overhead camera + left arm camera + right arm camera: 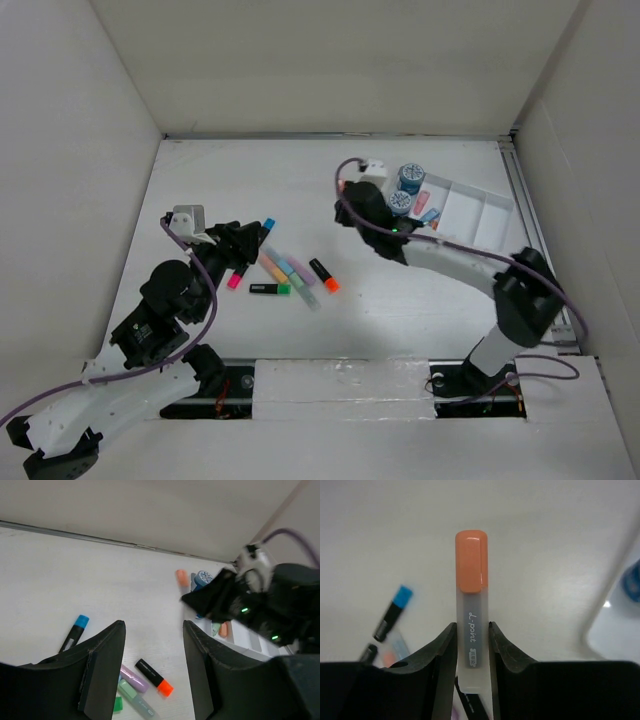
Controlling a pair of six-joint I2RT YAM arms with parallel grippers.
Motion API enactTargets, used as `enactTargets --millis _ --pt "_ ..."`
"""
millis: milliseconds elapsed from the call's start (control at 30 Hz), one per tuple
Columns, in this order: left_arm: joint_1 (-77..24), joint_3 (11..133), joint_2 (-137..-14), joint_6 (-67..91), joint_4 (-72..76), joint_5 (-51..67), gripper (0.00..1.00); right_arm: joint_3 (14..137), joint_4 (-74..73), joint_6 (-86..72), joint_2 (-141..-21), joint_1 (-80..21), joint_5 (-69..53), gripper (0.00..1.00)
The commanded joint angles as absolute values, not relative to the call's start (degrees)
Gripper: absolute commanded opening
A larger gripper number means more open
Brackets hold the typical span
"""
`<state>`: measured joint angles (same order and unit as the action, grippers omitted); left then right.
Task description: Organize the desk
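The desk (220, 180) is a white tabletop with walls around it. Several highlighters lie at its middle: a black one with an orange cap (324, 275), pastel ones (285, 268), a green-capped one (270, 289), a pink-capped one (235, 281) and a blue-capped one (268, 224). My right gripper (471, 626) is shut on a frosted highlighter with an orange cap (471, 580) and holds it above the desk, left of the white tray (490, 215). My left gripper (152, 645) is open and empty, above the blue-capped and pink-capped highlighters.
The compartmented tray holds two blue tape rolls (411, 178) and small pastel items (428, 205) at its left end. The right arm (260, 605) fills the right side of the left wrist view. A metal rail (340, 375) runs along the desk's back edge.
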<state>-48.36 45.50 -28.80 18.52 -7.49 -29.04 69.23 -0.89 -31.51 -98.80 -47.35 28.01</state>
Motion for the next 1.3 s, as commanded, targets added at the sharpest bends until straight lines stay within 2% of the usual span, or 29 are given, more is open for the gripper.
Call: enactTargets --millis 0,200,400,433,567,667,700,767,800,900,967,1067,1100,1133,1267 --pt "-48.3 45.5 -28.3 18.6 -5.3 -28.2 0.46 61.8 6.0 -33.4 -85.9 -41.2 30.3 0.06" --pt "-48.3 45.7 -27.9 18.5 -5.1 -28.5 0.46 47.3 4.0 -37.7 -71.4 -23.6 29.5 0.08" --pt "-48.3 45.5 -28.1 18.3 -5.0 -28.7 0.46 40.4 1.8 -40.0 -70.7 -9.1 23.2 0.09" --pt "-48.3 45.6 -28.4 18.3 -5.0 -28.7 0.46 40.0 2.8 -39.2 -71.4 -7.5 17.9 0.10" --pt "-48.3 45.7 -28.6 18.4 -5.1 -28.8 0.46 40.4 2.9 -39.1 -73.7 -3.5 13.6 0.12" --pt "-48.3 45.6 -28.0 18.4 -5.1 -28.8 0.46 40.7 3.0 -39.8 -74.7 -1.6 12.3 0.23" --pt "-48.3 45.6 -28.0 18.4 -5.1 -28.8 0.46 40.5 3.6 -39.8 -74.8 -1.6 11.8 0.35" --pt "-48.3 45.6 -27.9 18.4 -5.1 -28.8 0.46 40.7 3.7 -39.6 -74.8 -1.0 11.7 0.50" --pt "-48.3 45.6 -27.9 18.4 -5.1 -28.8 0.46 40.8 3.6 -39.5 -74.8 -1.0 11.3 0.61" --pt "-48.3 45.6 -28.0 18.4 -5.1 -28.7 0.47 40.6 4.4 -38.5 -72.9 -1.8 11.1 0.68" --pt "-48.3 45.6 -28.0 18.4 -5.2 -28.8 0.47 39.4 6.3 -37.0 -70.8 -3.6 8.9 0.64" --pt "-48.3 45.7 -28.1 18.4 -5.2 -29.2 0.47 39.0 9.0 -34.7 -68.2 -10.4 4.0 0.24" --pt "-48.3 45.6 -28.3 18.4 -5.1 -29.3 0.47 39.1 10.6 -34.4 -67.9 -15.2 2.4 0.04" --pt "-48.3 45.6 -28.1 18.5 -5.1 -29.5 0.47 39.1 11.7 -34.4 -68.3 -18.2 0.5 0.00" --pt "-48.3 45.5 -28.0 18.6 -5.1 -30.3 0.47 41.6 16.9 -32.1 -73.6 -35.1 2.5 0.00"
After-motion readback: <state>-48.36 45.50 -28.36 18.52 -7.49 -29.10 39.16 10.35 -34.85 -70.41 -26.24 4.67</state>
